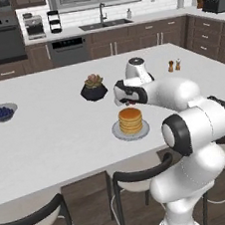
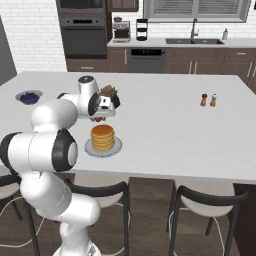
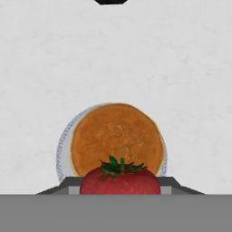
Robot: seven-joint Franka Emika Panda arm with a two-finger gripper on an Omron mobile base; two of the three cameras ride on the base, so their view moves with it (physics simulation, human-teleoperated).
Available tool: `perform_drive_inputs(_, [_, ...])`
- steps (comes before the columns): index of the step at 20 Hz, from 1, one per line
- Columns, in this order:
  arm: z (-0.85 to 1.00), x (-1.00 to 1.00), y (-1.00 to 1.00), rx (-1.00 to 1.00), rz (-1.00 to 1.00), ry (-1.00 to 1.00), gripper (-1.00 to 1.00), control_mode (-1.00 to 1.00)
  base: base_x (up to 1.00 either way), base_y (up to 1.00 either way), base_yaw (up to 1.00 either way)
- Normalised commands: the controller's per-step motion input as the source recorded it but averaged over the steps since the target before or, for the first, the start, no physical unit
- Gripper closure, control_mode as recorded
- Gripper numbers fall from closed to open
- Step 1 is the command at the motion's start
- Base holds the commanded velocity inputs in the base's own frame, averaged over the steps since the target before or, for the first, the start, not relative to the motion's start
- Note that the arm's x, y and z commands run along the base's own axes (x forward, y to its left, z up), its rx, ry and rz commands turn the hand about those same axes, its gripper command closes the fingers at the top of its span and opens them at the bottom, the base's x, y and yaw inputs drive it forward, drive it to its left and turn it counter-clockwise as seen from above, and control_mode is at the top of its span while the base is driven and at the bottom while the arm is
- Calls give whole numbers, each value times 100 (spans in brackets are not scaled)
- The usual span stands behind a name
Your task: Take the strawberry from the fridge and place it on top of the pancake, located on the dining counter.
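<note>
My gripper (image 3: 120, 189) is shut on the red strawberry (image 3: 120, 181), whose green leaves face the camera. The strawberry hangs above the near edge of the pancake (image 3: 118, 138), a golden-brown stack on a pale plate (image 3: 63, 149). From the base, the gripper (image 1: 128, 101) hovers just above and behind the pancake (image 1: 130, 120) on the white dining counter (image 1: 52, 132). The other base view gives the same: gripper (image 2: 99, 118) over the pancake (image 2: 102, 137), with a red speck of strawberry (image 2: 98, 119) under the hand. A sliver of the grey fridge (image 2: 4, 55) shows at the far left.
A black pot with a succulent (image 1: 94, 89) stands just behind the gripper. A bowl of blueberries (image 1: 2, 112) sits at the counter's left, two shakers (image 1: 174, 65) at its right. Black-framed stools (image 1: 138, 176) line the near edge.
</note>
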Motion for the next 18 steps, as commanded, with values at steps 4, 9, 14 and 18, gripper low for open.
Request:
perform_drive_inputs(4, [-36, 22, 0, -3, 0, 3, 100, -100, 0, 0, 0])
perform_drive_inputs(9, [-7, -14, -2, 3, 0, 0, 100, -100, 0, 0, 0])
perform_drive_inputs(14, [0, -22, -5, 7, -1, 2, 100, -100, 0, 0, 0])
perform_drive_inputs(18, [-9, -1, -1, 0, 0, 2, 100, -100, 0, 0, 0])
